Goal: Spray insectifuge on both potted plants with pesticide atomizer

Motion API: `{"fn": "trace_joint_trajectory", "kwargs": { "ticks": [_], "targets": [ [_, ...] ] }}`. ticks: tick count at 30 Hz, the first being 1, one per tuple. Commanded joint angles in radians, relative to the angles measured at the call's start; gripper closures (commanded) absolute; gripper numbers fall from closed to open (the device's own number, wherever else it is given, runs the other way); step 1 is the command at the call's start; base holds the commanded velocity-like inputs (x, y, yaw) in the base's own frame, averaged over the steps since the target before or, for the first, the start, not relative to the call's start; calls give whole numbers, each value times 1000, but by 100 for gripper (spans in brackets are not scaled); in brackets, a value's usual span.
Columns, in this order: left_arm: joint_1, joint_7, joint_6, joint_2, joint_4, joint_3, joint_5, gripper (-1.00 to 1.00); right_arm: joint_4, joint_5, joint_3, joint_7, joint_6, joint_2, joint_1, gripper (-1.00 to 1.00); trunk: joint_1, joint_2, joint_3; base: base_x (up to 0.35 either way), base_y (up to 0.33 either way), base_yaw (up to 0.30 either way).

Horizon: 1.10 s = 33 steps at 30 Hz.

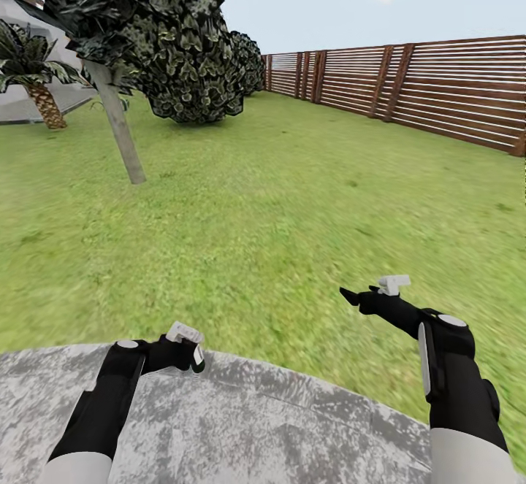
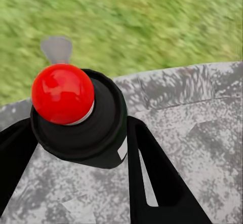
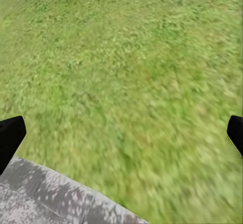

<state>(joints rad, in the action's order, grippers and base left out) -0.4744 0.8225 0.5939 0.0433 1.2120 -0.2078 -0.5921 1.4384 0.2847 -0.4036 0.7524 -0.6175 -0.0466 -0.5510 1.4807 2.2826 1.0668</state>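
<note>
The pesticide atomizer (image 2: pixel 101 127), a dark bottle with a round red cap and a small white label, sits between the black fingers of my left gripper (image 2: pixel 81 155), which is shut on it. In the head view the left gripper (image 1: pixel 191 356) holds the atomizer (image 1: pixel 198 357) low over the grey paved patio (image 1: pixel 277 425) near its edge. My right gripper (image 1: pixel 356 296) hangs open over the lawn (image 1: pixel 292 199), with nothing between its fingers (image 3: pixel 10 135). The potted plants are out of view.
A brown slatted fence (image 1: pixel 438 90) runs along the right and back of the garden. A tree with a grey trunk (image 1: pixel 120 130) and dark bushes (image 1: pixel 197 68) stand at the left, with a palm (image 1: pixel 40 82) behind. Open grass lies ahead.
</note>
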Motion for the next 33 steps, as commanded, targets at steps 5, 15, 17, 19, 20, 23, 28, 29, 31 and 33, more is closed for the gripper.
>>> {"fn": "trace_joint_trajectory", "kwargs": {
  "ticks": [5,15,17,19,20,23,28,29,31,33],
  "targets": [
    [-1,9,4,1,1,-3,-6,100,2,10,-3,11,-19,-1,-1,-100,0,0,-1,348,0,-146],
    [-1,9,4,1,1,-3,-6,100,2,9,-3,11,-24,-1,-1,-100,0,0,-6,348,0,-245],
    [-1,9,4,1,1,-3,-6,100,2,9,-3,11,-24,-1,-1,-100,0,0,-8,348,0,-251],
    [-1,9,4,1,1,-3,-6,100,2,10,-3,11,-24,-1,-1,-100,0,0,-9,348,0,-251],
    [-1,9,4,1,1,-3,-6,100,2,9,-3,11,-24,-1,-1,-100,0,0,-9,348,0,-251],
    [-1,9,4,1,1,-3,-6,100,2,9,-3,10,-24,-1,-1,-100,0,0,-11,348,0,-207],
    [-1,9,4,1,1,-3,-6,100,2,9,-3,11,-24,-1,-1,-100,0,0,-12,348,0,-38],
    [-1,9,4,1,1,-3,-6,100,2,9,-3,11,-24,-1,-1,-100,0,0,-12,348,0,-5],
    [-1,9,4,1,1,-3,-6,100,2,9,-4,11,-24,-1,-1,-100,0,0,-12,347,0,-2],
    [-1,9,4,1,1,-3,-6,100,2,8,-5,11,-24,-1,-1,-100,0,0,-12,348,0,-1]
  ]
}}
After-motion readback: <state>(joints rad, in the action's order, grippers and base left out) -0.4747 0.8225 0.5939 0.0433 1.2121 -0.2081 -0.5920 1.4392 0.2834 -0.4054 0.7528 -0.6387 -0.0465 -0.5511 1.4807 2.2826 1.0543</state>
